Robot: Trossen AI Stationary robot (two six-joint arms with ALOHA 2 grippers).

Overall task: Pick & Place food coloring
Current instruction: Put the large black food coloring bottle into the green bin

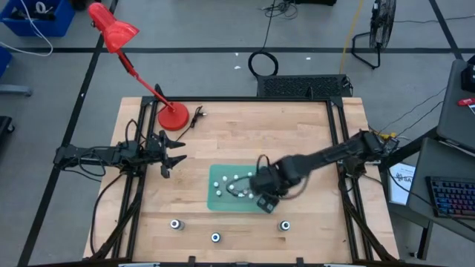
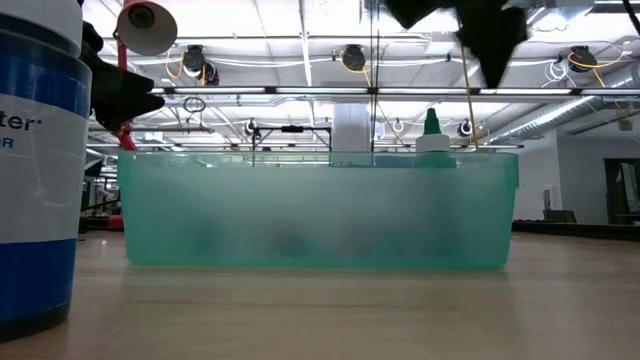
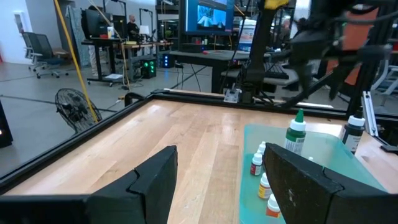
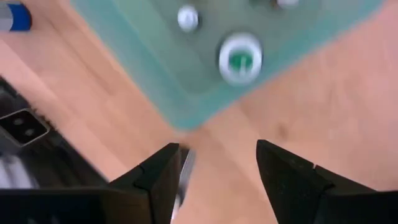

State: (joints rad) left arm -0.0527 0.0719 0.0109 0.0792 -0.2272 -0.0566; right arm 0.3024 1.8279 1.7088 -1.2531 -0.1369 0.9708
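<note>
While three dark round food-coloring bottles still stand on the bare desk [image 1: 312, 126] along its near edge, one at near left [image 1: 176, 224], one at near centre [image 1: 215, 237], one at near right [image 1: 285, 225], the rest of the set sits farther in, inside the green translucent tray [image 1: 215, 199] at mid-desk: small whitish bottles [image 1: 236, 179], some red-labelled, plus a taller green-tipped bottle [image 3: 296, 132]. Right tool [image 1: 265, 194] hangs over the tray's near right corner, fingers spread wide, nothing between them; its wrist view looks down on a green-capped bottle [image 4: 239, 60] just inside the tray corner, so that one looks freshly set down. Left tool [image 1: 169, 153] waits well off past the tray's left side, part open, empty, fingers [image 3: 155, 180] aimed across the desk toward the tray. Key relation: the near-right bottle lies just toward the near edge and slightly right of the right tool, upright, axis vertical, so the right arm is clearly nearer and likely goes there next. Red desk lamp [image 1: 113, 31] at far left, clear of the work
</note>
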